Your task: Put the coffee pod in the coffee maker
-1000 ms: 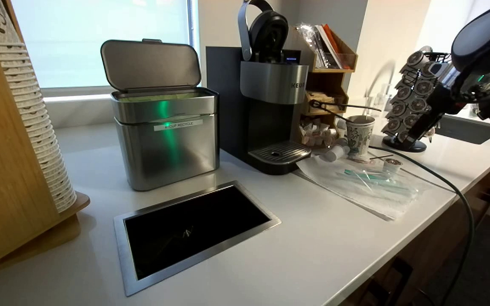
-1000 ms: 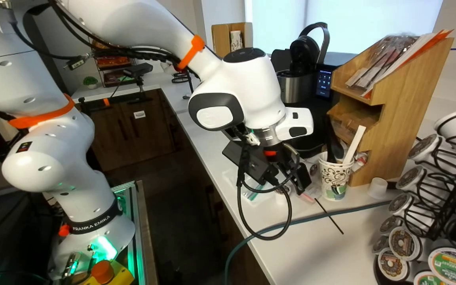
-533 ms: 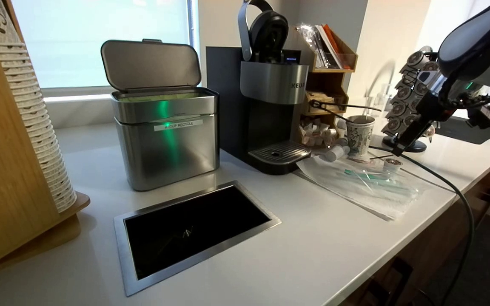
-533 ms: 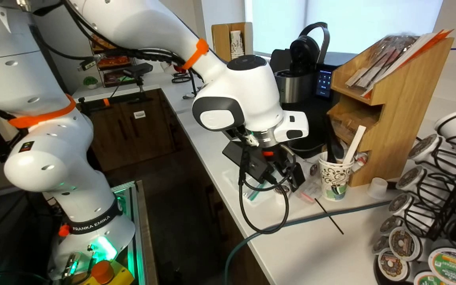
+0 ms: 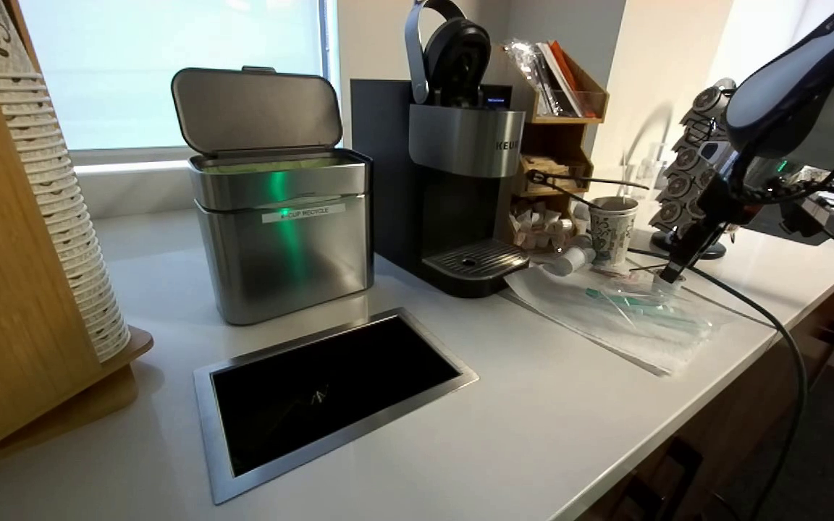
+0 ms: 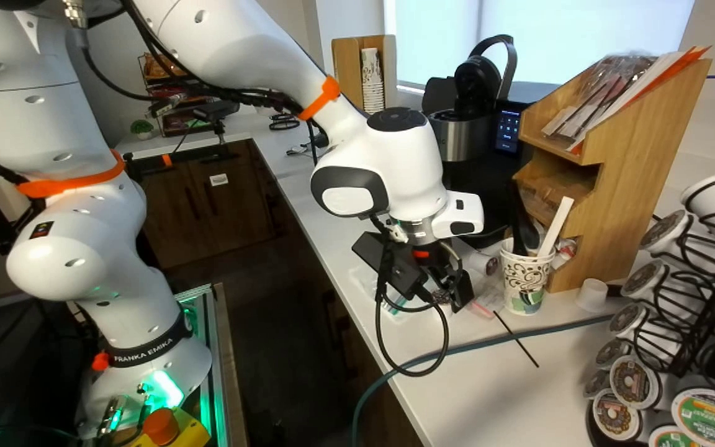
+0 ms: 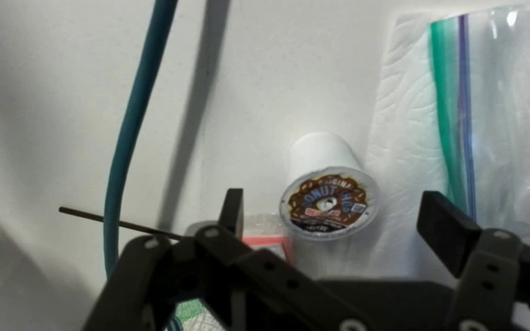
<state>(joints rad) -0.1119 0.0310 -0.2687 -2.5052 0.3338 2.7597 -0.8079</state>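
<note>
The coffee pod (image 7: 329, 204), white with a brown donut label, stands on the counter in the wrist view, its printed lid up. My gripper (image 7: 338, 218) is open and empty, one finger on each side of the pod in the picture, with a gap to each. In the exterior views, my gripper (image 5: 669, 275) (image 6: 452, 299) is low over the pod and largely hides it. The coffee maker (image 5: 464, 141), black with a silver-grey front band, stands against the wall with its top lid raised. It also shows behind my arm in an exterior view (image 6: 462, 139).
A paper cup with utensils (image 6: 525, 282) and a wooden organizer (image 6: 637, 205) stand near my gripper. A zip bag (image 7: 499, 115) lies on a paper towel beside the pod. A teal cable (image 7: 131, 128) crosses the counter. A pod rack (image 6: 674, 323) and a steel container (image 5: 287, 246) stand farther off.
My gripper has moved down and across toward the pod; its finger now overlaps the pod in an exterior view. The pod and the coffee maker have not moved.
</note>
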